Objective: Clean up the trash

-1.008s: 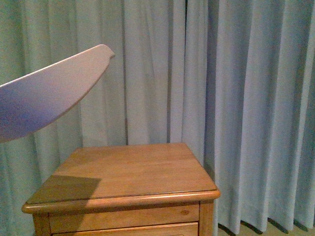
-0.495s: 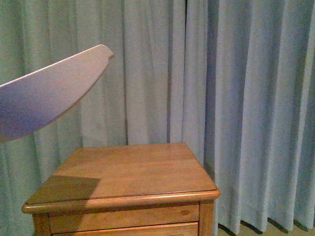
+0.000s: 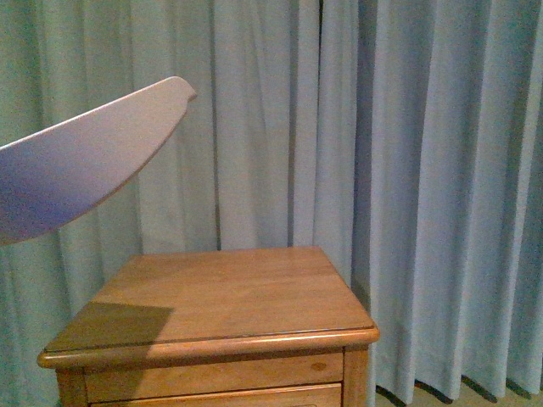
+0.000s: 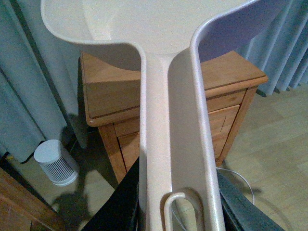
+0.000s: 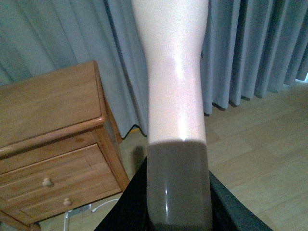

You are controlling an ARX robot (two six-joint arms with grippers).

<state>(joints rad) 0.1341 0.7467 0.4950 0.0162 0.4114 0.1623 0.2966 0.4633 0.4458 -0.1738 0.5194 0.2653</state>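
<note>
The beige dustpan point(image 3: 76, 161) hangs tilted in the air at the upper left of the front view, above the wooden nightstand point(image 3: 221, 292). In the left wrist view my left gripper point(image 4: 178, 202) is shut on the dustpan point(image 4: 175, 120) by its long handle, with the pan held over the nightstand point(image 4: 115, 86). My right gripper point(image 5: 178, 202) is shut on the brush point(image 5: 175, 86) by its pale handle, held upright beside the nightstand point(image 5: 48, 106). The trash is out of view in every frame.
Blue-grey curtains point(image 3: 407, 170) hang behind the nightstand. A small white round appliance point(image 4: 55, 161) stands on the wooden floor point(image 5: 260, 144) beside it, with a white cable point(image 4: 243, 180) on the floor. The nightstand has two drawers with knobs point(image 5: 46, 182).
</note>
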